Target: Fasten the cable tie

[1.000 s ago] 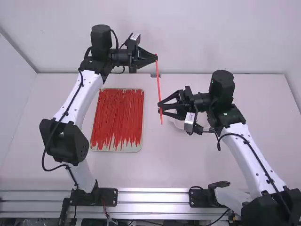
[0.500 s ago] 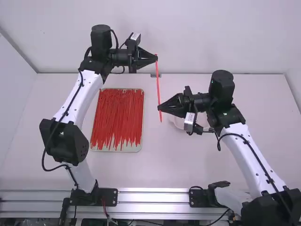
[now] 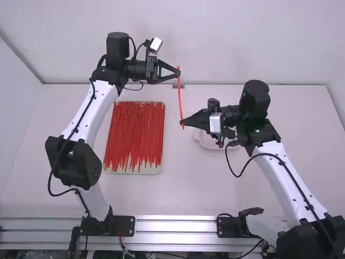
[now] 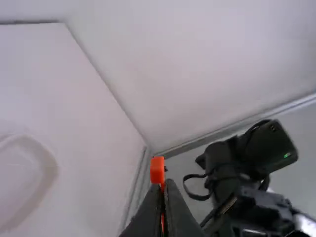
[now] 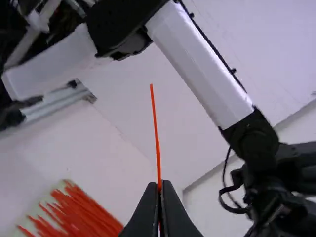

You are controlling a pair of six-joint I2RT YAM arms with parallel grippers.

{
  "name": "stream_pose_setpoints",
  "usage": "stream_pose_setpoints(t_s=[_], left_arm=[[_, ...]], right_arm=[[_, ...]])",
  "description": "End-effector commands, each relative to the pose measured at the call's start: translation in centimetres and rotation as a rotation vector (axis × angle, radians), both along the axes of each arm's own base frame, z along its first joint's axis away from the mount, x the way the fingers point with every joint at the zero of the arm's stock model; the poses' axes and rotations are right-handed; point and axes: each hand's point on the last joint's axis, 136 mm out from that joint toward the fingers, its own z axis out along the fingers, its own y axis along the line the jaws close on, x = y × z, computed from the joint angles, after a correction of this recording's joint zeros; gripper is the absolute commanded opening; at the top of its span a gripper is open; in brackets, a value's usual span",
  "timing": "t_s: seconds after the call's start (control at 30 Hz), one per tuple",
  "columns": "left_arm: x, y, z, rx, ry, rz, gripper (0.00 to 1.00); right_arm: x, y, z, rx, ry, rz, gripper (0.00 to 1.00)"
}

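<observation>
A red cable tie is held roughly level, running front to back, above the table's middle gripped at both ends. My left gripper is shut on its head end, whose orange-red block pokes out past the fingertips. My right gripper is shut on the near part of the strip, close to its tail; in the right wrist view the thin strip runs on from my right gripper to its pointed tip. The tie is straight, not looped.
A tray with several loose red cable ties lies on the table under the left arm. A shallow white dish sits below the right gripper. Walls close the table's far edge and left side.
My right gripper has gone from open around the tie's near part to shut on it. Its wrist has rolled. The left gripper has shifted slightly with the head end.
</observation>
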Motion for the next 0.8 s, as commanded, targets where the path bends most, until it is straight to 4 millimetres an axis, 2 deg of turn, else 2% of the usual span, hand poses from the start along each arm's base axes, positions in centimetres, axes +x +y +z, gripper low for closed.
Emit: stream_pose_setpoints(t_s=[0.0, 0.07, 0.13, 0.2, 0.43, 0.5, 0.63, 0.73, 0.77], left_arm=[[-1.0, -0.3, 0.1, 0.005, -0.226, -0.05, 0.02], [-1.2, -0.3, -0.4, 0.016, -0.245, -0.054, 0.02], [-1.7, -0.4, -1.0, 0.028, -0.278, -0.069, 0.02], [-2.0, -0.7, -1.2, 0.03, -0.295, -0.083, 0.02], [-2.6, -1.2, -1.6, 0.036, -0.412, -0.114, 0.02], [-2.7, -1.4, -1.6, 0.035, -0.443, -0.12, 0.02], [-2.7, -1.3, -1.6, 0.037, -0.601, -0.134, 0.02], [-2.8, -1.6, -1.6, 0.034, -0.727, -0.152, 0.02], [-2.8, -1.6, -1.6, 0.035, -0.733, -0.152, 0.02]], right_arm=[[-0.1, 0.1, 0.2, -0.059, 0.319, 0.007, 0.0], [0.4, 0.2, 0.4, -0.065, 0.386, -0.021, 0.0], [2.3, 0.4, 0.6, -0.055, 0.501, -0.129, 0.0], [3.0, 0.4, 0.7, -0.045, 0.512, -0.169, 0.0], [0.2, 0.2, 1.5, -0.062, 0.414, -0.003, 0.0], [0.8, 0.3, 1.6, -0.062, 0.481, -0.031, 0.0], [3.1, 0.3, 2.2, -0.039, 0.741, -0.136, 0.0], [6.0, -0.6, 2.0, 0.012, 0.942, -0.247, 0.0], [6.2, -0.6, 2.0, 0.015, 0.955, -0.252, 0.0]])
